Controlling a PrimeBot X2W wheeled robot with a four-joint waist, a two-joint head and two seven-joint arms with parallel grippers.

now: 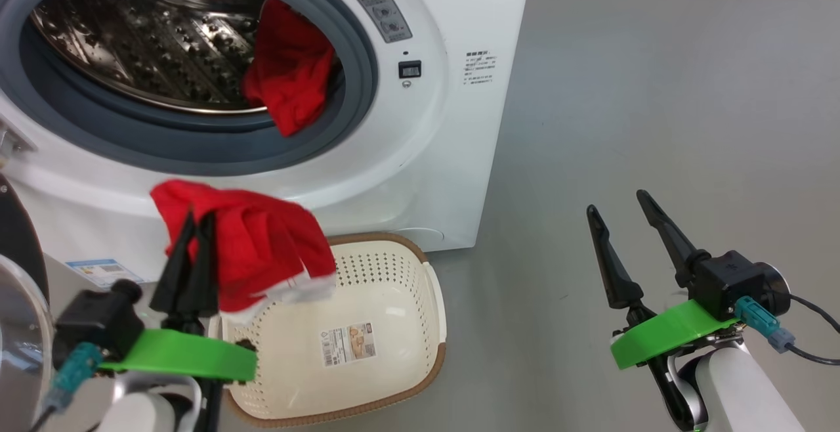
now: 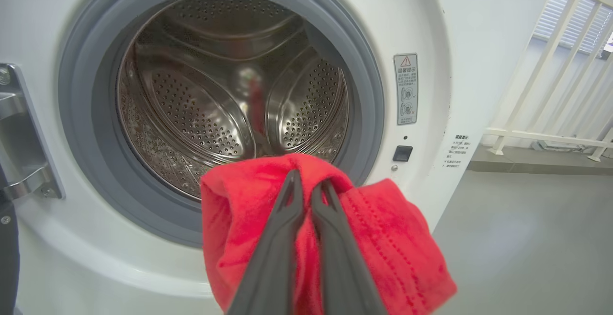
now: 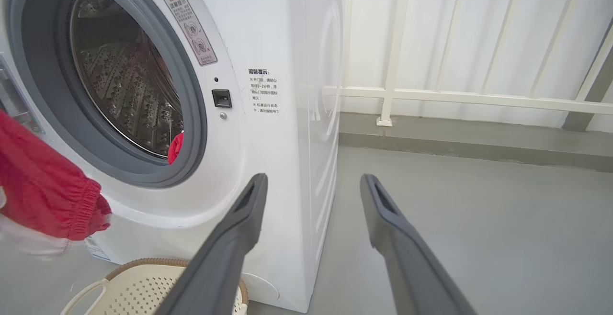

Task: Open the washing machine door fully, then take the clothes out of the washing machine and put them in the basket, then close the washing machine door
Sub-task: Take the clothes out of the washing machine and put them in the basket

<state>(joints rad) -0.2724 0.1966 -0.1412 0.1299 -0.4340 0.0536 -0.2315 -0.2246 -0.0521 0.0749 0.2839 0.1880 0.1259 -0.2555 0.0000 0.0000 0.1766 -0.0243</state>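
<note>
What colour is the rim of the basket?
Brown, with a woven look; the head view shows the basket rim best.

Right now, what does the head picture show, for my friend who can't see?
The left gripper pinches a bright red garment above the cream perforated basket. Another red garment hangs from the white washing machine's open drum; the right gripper stands open.

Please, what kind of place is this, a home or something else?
Probably a laundry corner or utility balcony: a white front-loading washing machine stands on a bare grey floor, a cream basket sits before it, and a white railing runs nearby.
</note>
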